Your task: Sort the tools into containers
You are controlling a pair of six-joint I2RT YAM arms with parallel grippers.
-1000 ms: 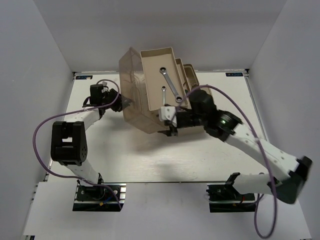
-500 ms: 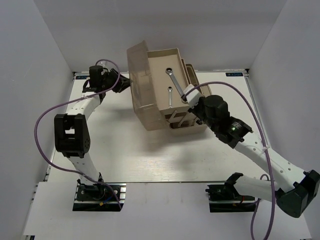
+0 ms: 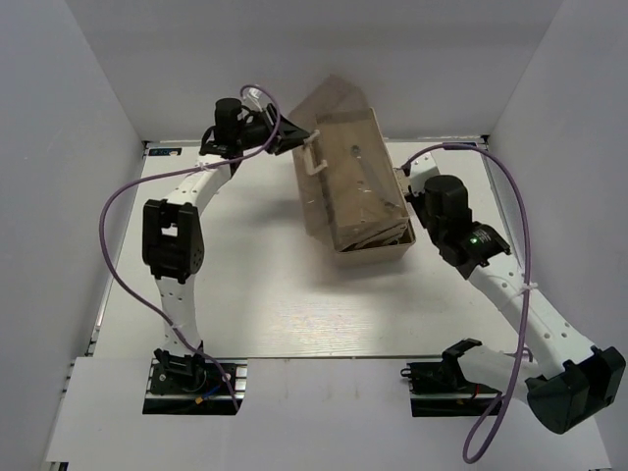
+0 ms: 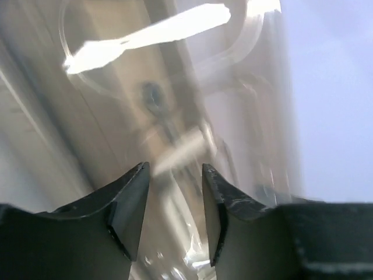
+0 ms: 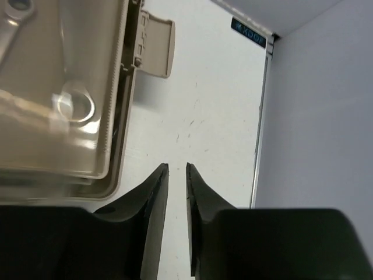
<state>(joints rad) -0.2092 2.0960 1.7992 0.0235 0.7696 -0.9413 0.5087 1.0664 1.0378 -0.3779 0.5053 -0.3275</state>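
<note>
Ok, toolbox (image 3: 373,235) sits on the tabletop (image 3: 265,285) toward 12 o'clock, skewed, long axis running roughly 11 to 5. Translucent brownish lid (image 3: 348,186) lies over the trays. It looks tilted, and I can't tell if it's fully seated. Pale handle (image 3: 313,155) sticks out at the lid's 10 o'clock corner. Dim shapes show through the lid from above, too faint to name. The right wrist view shows the end of a silver wrench (image 5: 13,17) through the plastic.

Left end effector (image 3: 292,137) is at 10 o'clock of the box, just beside the handle. In its own view the fingers (image 4: 129,204) are spread, with the pale handle blurred between and just beyond them.

Right end effector (image 3: 414,186) is at 3 o'clock of the box, close to its side wall. Its fingers (image 5: 156,192) are almost pressed together with a thin slit left, pinching nothing, over bare tabletop. A beige latch tab (image 5: 157,46) hangs off the box edge beside it.
</note>
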